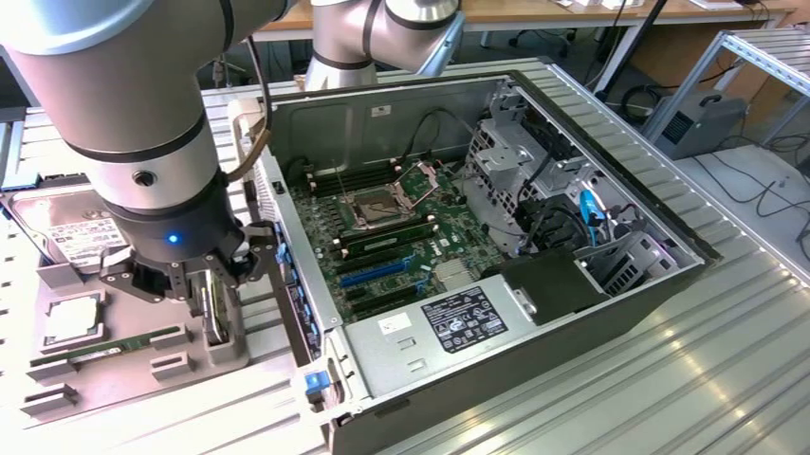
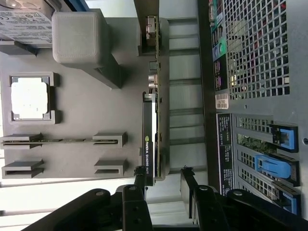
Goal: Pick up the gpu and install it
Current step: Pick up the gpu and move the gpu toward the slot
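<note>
Grey parts tray (image 2: 77,110) beside open PC case (image 1: 379,123), gpu (image 2: 148,144) marked NVIDIA Quadro on edge, jaws open astride it

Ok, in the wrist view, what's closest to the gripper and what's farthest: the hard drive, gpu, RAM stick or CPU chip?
From the open gripper, nearest first:
1. gpu, standing on edge right at it.
2. RAM stick, lying in a slot of the grey tray.
3. CPU chip, in its square pocket.
4. hard drive, at the tray's far corner.
</note>
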`<action>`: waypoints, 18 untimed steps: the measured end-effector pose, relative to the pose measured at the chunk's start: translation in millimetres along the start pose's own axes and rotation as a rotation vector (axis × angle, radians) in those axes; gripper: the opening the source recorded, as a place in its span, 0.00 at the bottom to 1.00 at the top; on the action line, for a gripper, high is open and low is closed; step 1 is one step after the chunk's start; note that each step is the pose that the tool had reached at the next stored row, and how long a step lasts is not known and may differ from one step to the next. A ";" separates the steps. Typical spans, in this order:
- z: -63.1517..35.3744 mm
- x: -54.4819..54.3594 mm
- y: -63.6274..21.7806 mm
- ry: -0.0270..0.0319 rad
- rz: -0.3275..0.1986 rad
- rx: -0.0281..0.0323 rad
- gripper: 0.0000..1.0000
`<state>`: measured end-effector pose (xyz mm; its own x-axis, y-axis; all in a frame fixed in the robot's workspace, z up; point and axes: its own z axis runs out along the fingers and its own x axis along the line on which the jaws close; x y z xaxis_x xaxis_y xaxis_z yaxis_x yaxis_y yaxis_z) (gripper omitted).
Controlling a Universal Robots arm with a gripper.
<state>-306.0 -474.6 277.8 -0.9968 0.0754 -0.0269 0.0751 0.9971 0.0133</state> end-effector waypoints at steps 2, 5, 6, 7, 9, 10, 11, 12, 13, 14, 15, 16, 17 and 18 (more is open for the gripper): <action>1.3 0.0 0.0 0.0000 0.000 0.0003 0.42; 2.8 0.0 0.0 0.0001 0.000 0.0009 0.42; 3.3 0.0 0.5 0.0001 0.000 0.0012 0.42; 3.8 0.0 1.6 0.0000 0.000 0.0016 0.42; 4.8 0.4 6.4 -0.0001 0.000 0.0021 0.42; 5.0 0.5 8.9 -0.0002 0.000 0.0022 0.42; 5.3 0.7 11.3 -0.0002 0.000 0.0023 0.42; 5.6 1.0 13.9 -0.0001 0.000 0.0024 0.42; 5.9 1.2 16.2 -0.0001 0.000 0.0024 0.42; 6.3 1.3 18.0 -0.0002 0.000 0.0023 0.42; 6.9 1.6 21.6 -0.0002 0.000 0.0023 0.42; 7.3 1.9 23.6 -0.0001 0.000 0.0024 0.42; 7.7 2.2 25.7 -0.0001 0.000 0.0023 0.42; 8.1 2.6 27.9 -0.0001 0.000 0.0024 0.42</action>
<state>-306.2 -446.5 270.0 -0.9968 0.0753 -0.0269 0.0751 0.9971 0.0109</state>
